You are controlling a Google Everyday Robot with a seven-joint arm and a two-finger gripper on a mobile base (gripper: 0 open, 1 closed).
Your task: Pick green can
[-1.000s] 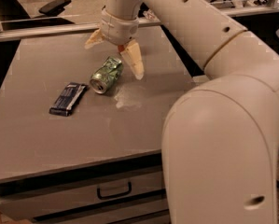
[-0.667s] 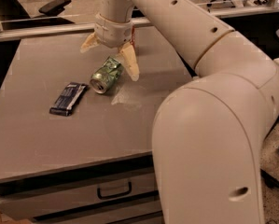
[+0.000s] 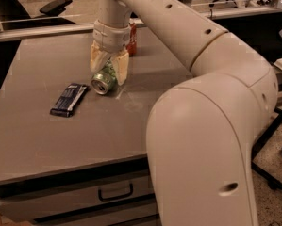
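The green can (image 3: 102,83) lies on its side on the grey table (image 3: 46,140), silver top facing the front left. My gripper (image 3: 109,75) comes down from above onto the can's rear half. One cream finger (image 3: 97,60) is on its left and the other on its right, both closing in on the body. The can rests on the table surface. The fingers hide part of its green-and-white body.
A red can (image 3: 132,40) stands upright just behind the gripper. A dark snack packet (image 3: 70,99) lies flat to the left of the green can. My large arm (image 3: 202,126) covers the table's right side. A drawer with a handle (image 3: 115,192) is below the table's front edge.
The gripper has dropped onto the can. Its fingers, spread wide above the can before, are drawing together around it. The can and packet have not moved.
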